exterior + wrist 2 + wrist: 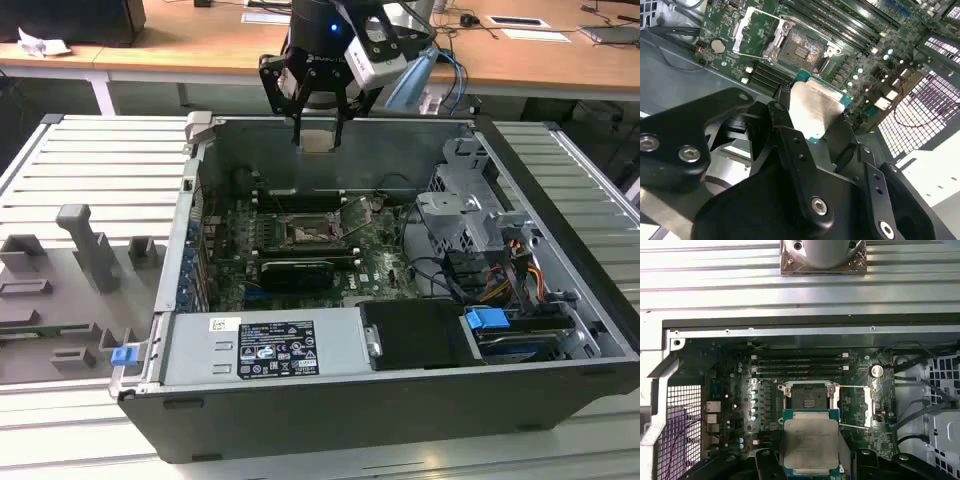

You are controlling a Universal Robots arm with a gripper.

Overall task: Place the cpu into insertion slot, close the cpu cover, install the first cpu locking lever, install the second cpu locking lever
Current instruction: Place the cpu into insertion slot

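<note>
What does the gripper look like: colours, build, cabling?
The gripper is black, with jointed linkage fingers pinned by silver screws. A blue light glows on its body, a white-and-black camera box is mounted beside it, and blue cables trail behind.

Even, diffuse light from above fills the exterior view. The ribbed grey counter reads bright and flat, while the open computer case holds its floor in soft shadow and leaves the green circuit board dim. A blue light glows on the arm. In both wrist views the cpu shows a pale sheen on its metal top, without hard glare. In the second wrist view the black gripper looks dark and slightly soft near the lens, and the perforated case wall washes out to a pinkish white.
</note>
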